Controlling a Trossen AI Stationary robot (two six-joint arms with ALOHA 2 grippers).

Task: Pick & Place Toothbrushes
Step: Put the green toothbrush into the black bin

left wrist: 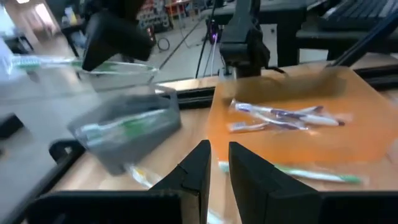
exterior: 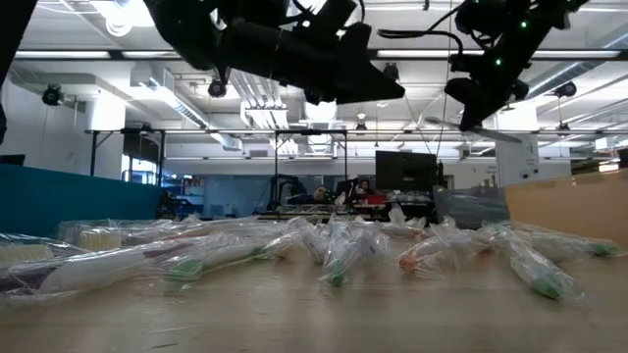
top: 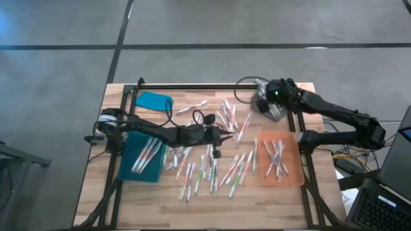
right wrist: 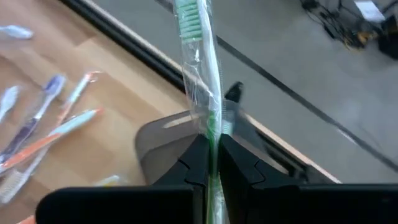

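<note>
High view: the right gripper point(top: 270, 96) hangs over the grey tray point(top: 268, 108) at 1 o'clock, apparently for a drop. Loose toothbrushes point(top: 212, 168) litter the centre.

Left wrist view: the left gripper point(left wrist: 217, 163) is nearly closed and empty, waiting.

Right wrist view: fingers point(right wrist: 198, 160) clamp a green toothbrush point(right wrist: 200, 59), plastic-wrapped, upright.

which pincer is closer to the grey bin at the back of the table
Right. The right pincer hangs directly over the grey plastic bin, gripping a wrapped green toothbrush. The left pincer sits mid-table, well short of it.
</note>
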